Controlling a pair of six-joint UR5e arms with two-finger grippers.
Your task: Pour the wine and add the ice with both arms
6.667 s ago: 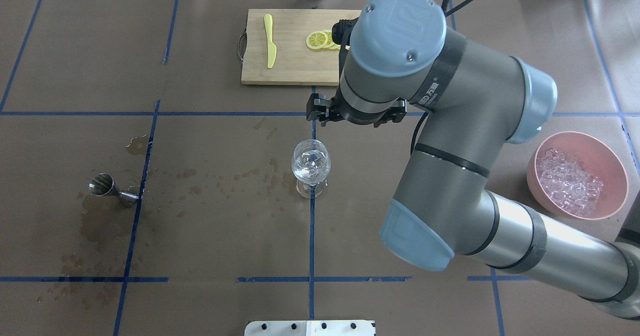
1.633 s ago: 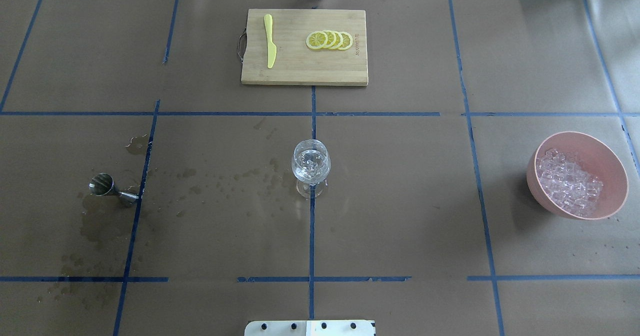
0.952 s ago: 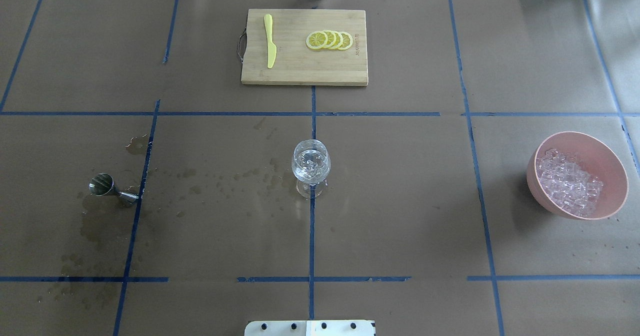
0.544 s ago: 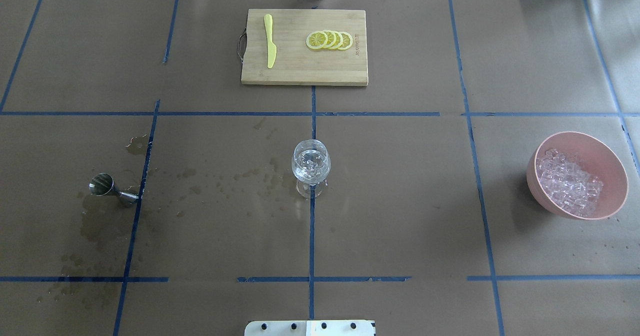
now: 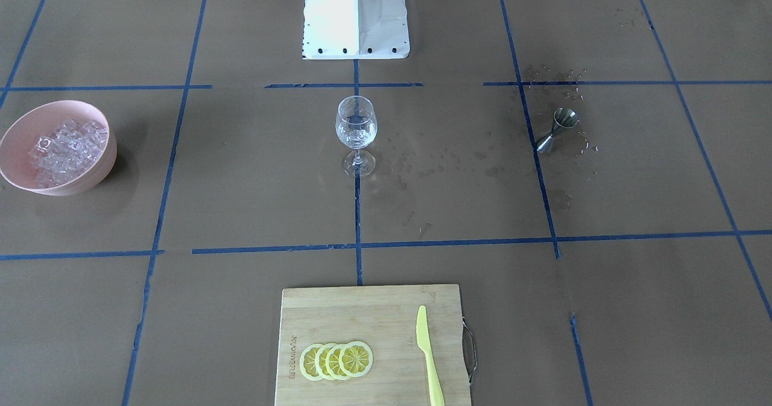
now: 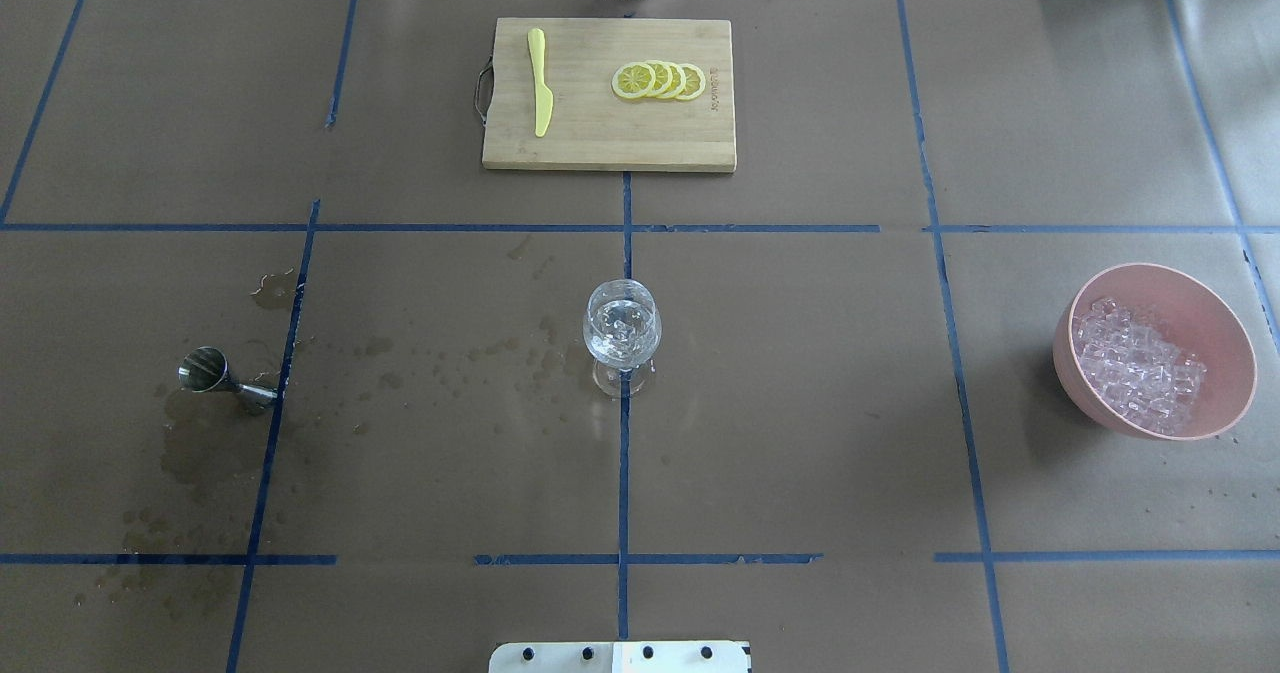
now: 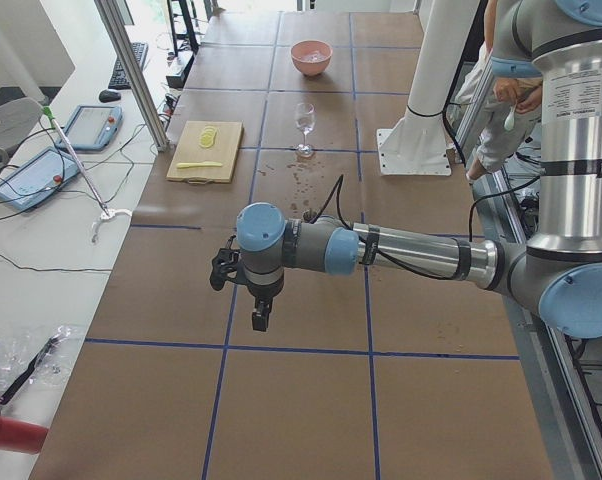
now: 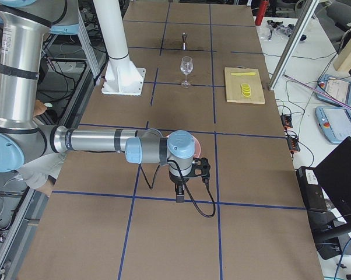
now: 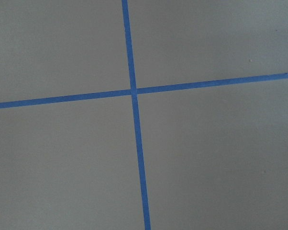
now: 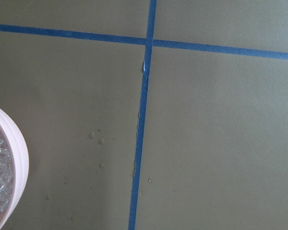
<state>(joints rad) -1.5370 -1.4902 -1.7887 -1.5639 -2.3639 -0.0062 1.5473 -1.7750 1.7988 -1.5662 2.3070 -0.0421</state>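
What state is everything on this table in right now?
Glass: upright, ice inside.
Jigger: upright, stains around it.
Bowl: upright, heaped with ice.
Lemon slices: overlapped on board.
Knife: flat on board.
Left end effector: over table, grip open.
Right end effector: beside bowl, grip open.

Left arm [image 7: 411, 255]: silver-grey tubes, black bands, light-blue joint caps [image 7: 259, 228].
Right arm [image 8: 94, 140]: same finish.
Left gripper [image 7: 260, 320]: black.
Right gripper [image 8: 179, 196]: black.
Wrist cable [image 7: 328, 195]: black, arcing at 1 o'clock of the left wrist.
Pedestal [image 5: 356, 14]: white, dark screws [image 5: 356, 50] along its 6 o'clock edge.
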